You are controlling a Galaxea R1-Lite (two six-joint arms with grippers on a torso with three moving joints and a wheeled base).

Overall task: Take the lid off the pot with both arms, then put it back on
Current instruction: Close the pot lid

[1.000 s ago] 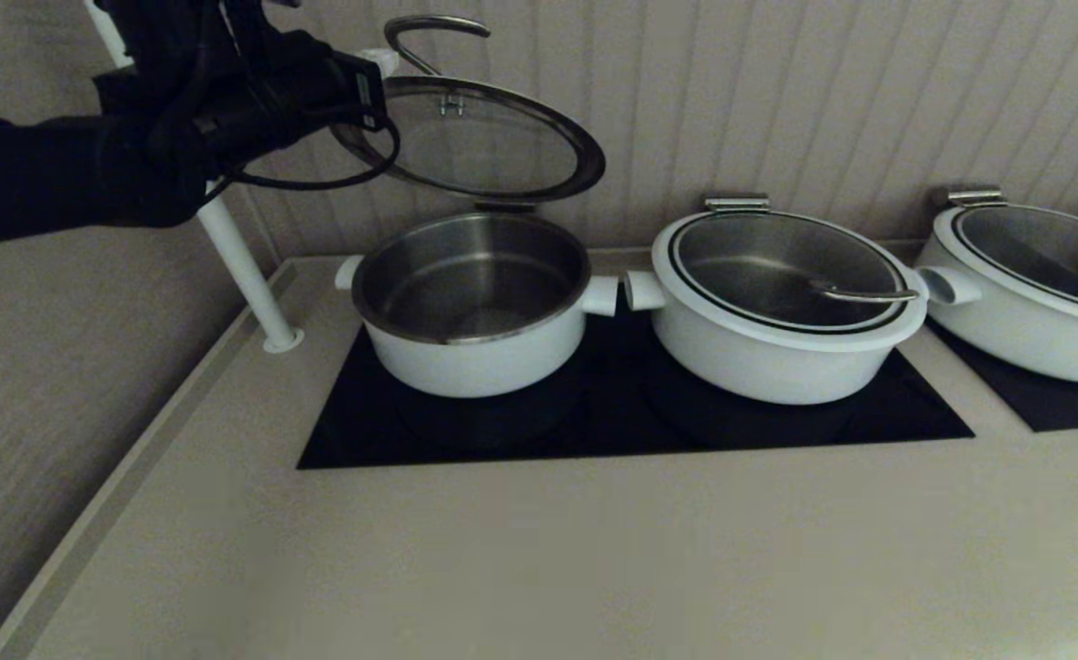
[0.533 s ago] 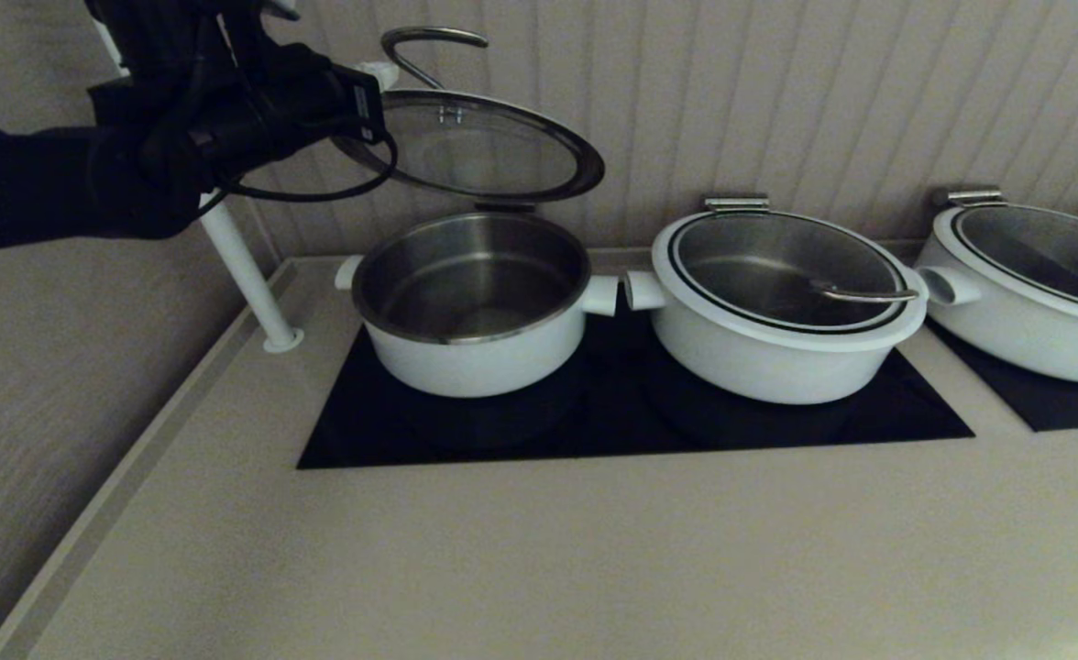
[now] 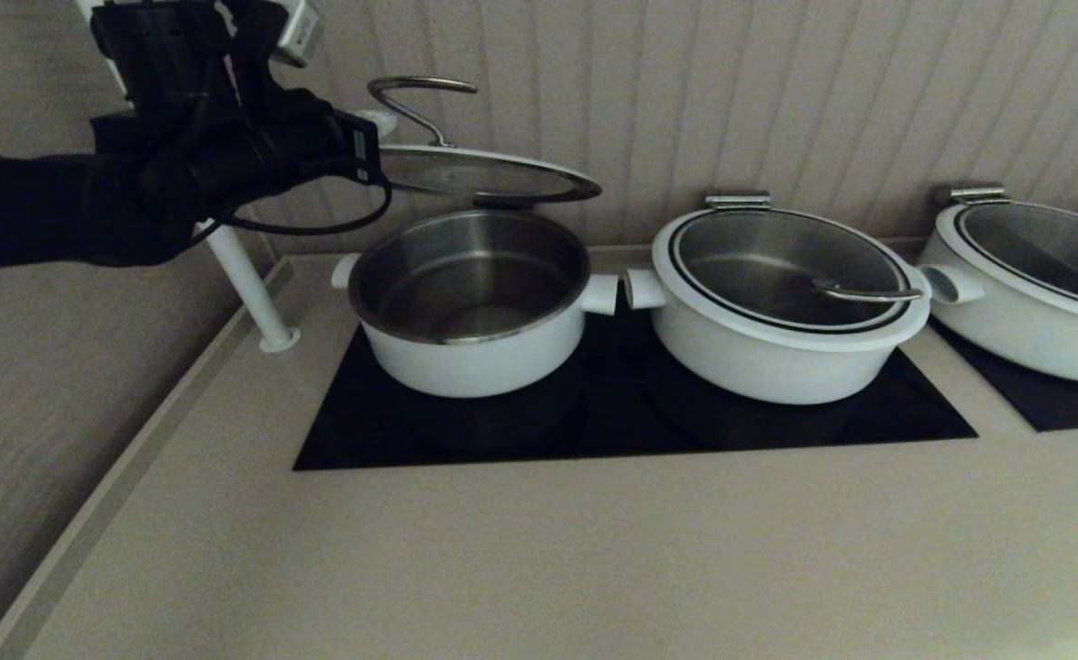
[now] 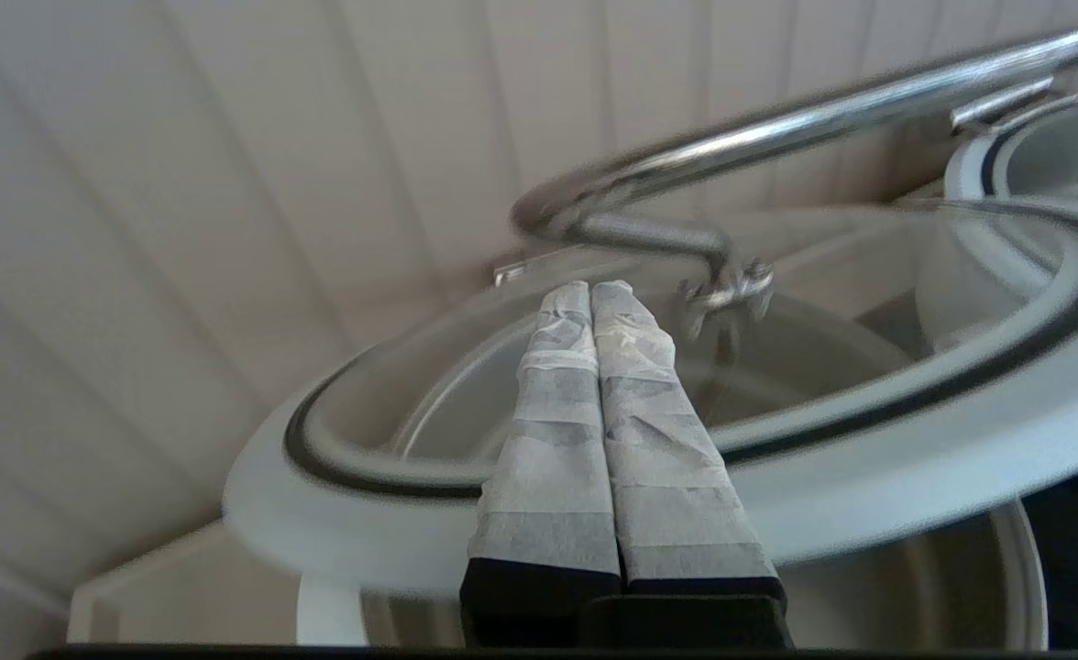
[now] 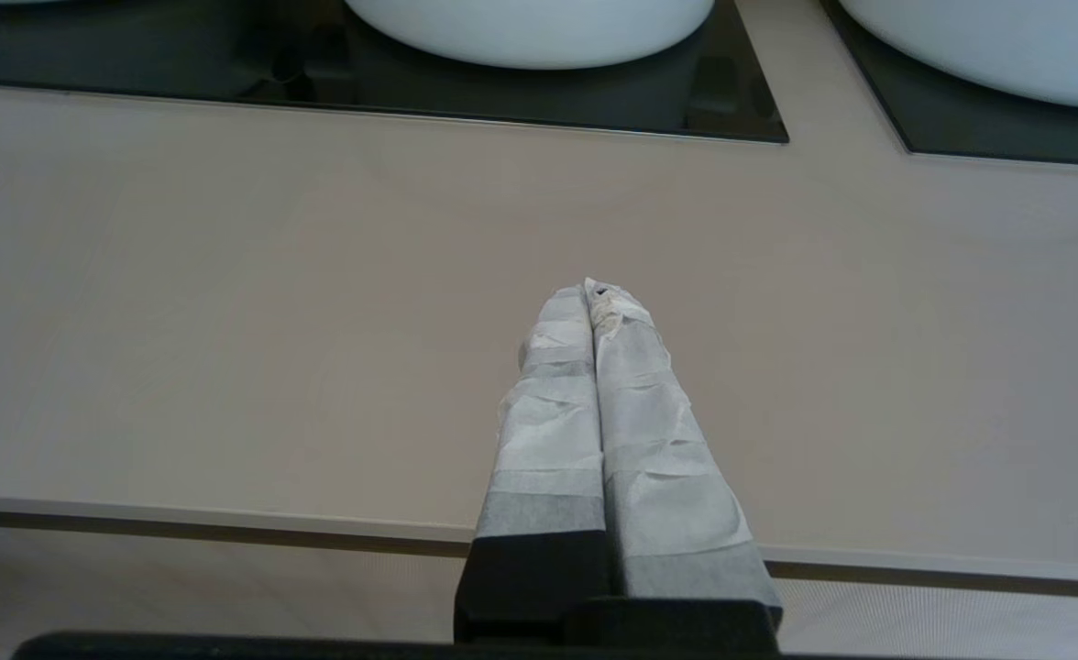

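The lid (image 3: 484,174) hangs tilted half open above the open pot (image 3: 470,302), its back edge by the steel hinge piece at the pot's far rim. My left gripper (image 3: 376,124) is at the lid's left edge. In the left wrist view its fingers (image 4: 591,289) are shut together with nothing between them. They lie across the lid's white rim (image 4: 869,458) and glass, tips under the steel-wire handle (image 4: 777,128). My right gripper (image 5: 591,289) is shut and empty, low over the counter's front edge, out of the head view.
A wider lidded white pot (image 3: 777,302) stands right beside the pot on the black cooktop (image 3: 631,431). A third pot (image 3: 1034,284) is at far right. A slanted white pole (image 3: 246,275) stands at the left. The panelled wall is close behind.
The lid has come down from a steep tilt to a lesser tilt above the pot. My left gripper has moved down with it. The pots have not moved.
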